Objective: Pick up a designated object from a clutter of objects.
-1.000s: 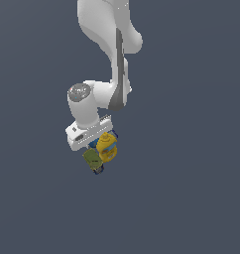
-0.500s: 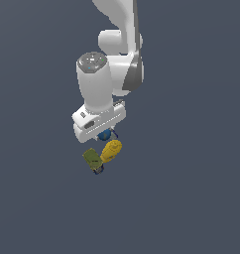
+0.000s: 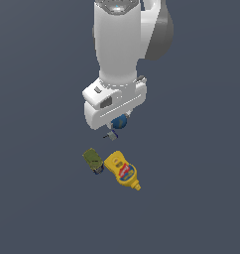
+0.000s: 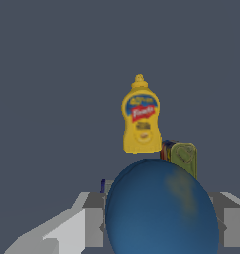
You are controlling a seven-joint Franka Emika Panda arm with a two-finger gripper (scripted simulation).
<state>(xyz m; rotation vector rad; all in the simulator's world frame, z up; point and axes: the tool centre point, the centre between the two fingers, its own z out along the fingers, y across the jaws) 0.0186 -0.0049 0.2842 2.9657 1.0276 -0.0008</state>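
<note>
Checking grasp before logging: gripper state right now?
Gripper: shut on the small blue round ball, lifted clear of the yellow squeeze bottle and olive-green can lying below.

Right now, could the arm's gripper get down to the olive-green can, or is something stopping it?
Probably not as things stand: the gripper is shut on the small blue ball. The olive-green can lies uncovered, close beside the yellow squeeze bottle, so the path is free but the jaws are full.

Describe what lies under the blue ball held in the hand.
The blue ball sits in the hand, lifted. Under it is only bare grey floor; the yellow bottle and green can lie close together. The fingers show on both sides of the ball.
</note>
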